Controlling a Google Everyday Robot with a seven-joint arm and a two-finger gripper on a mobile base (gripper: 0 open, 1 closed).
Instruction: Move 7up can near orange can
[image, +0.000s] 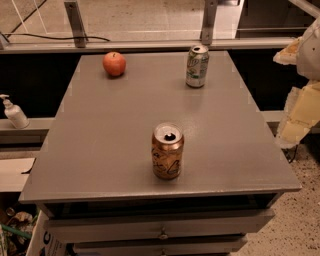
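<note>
The 7up can (197, 66), pale silver-white with green lettering, stands upright at the far right of the grey table (100, 150). The orange can (167, 152), copper-orange with dark markings and an open silver top, stands upright near the table's front edge, at its middle. The two cans are far apart. My gripper (301, 107) shows as cream-coloured parts at the right edge of the camera view. It is beside the table's right side, off the tabletop, and well away from both cans. It holds nothing that I can see.
A red-orange apple (114, 63) lies at the far left of the table. A white pump bottle (14, 113) stands on a low ledge to the left. Drawers (160, 227) sit under the tabletop. A metal rail with posts (75, 22) runs behind the table.
</note>
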